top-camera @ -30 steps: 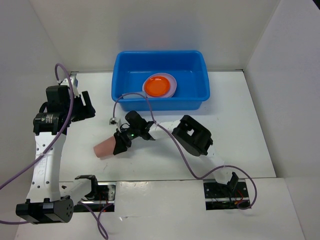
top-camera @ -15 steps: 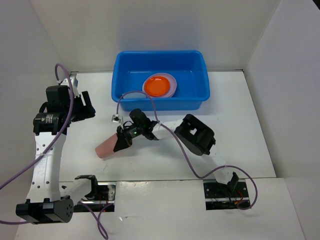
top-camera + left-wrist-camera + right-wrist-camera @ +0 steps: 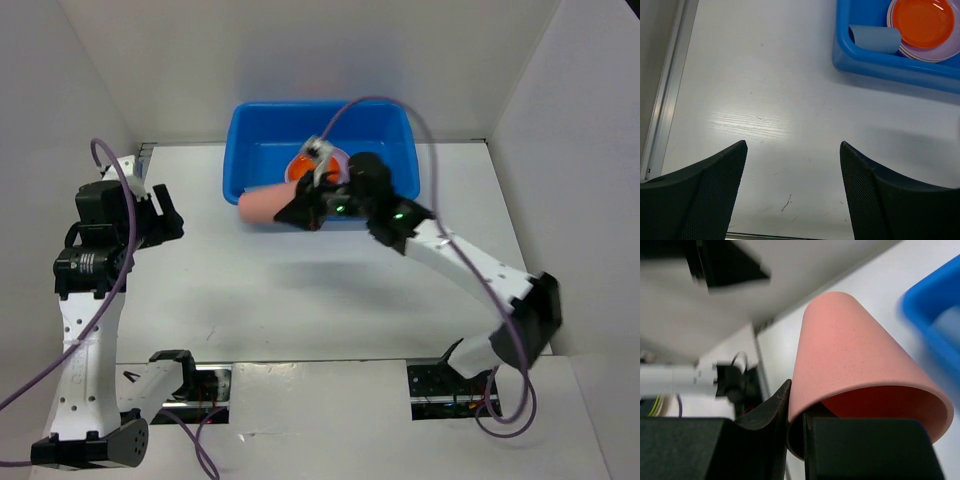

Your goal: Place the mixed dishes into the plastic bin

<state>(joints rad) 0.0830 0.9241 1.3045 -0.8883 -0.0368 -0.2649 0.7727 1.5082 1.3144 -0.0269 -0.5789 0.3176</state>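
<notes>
Step in hand: carry salmon-pink plastic tumbler cup (image 3: pixel 262 205) past near wall of large bright blue rectangular plastic bin (image 3: pixel 398 118), release inside.

Cup lies sideways in air at bin's near-left corner, not clearly past rim.

Best, I judge: go farther in, lower first, drop on bare floor beside orange round plastic plate (image 3: pixel 922 22), not on it.

My right gripper (image 3: pixel 306 208): jaws nearly closed, pinching cup wall at mouth, one finger inside, one outside.

My left gripper (image 3: pixel 792 150): jaws wide apart, nothing between, above white table (image 3: pixel 765 90).
</notes>
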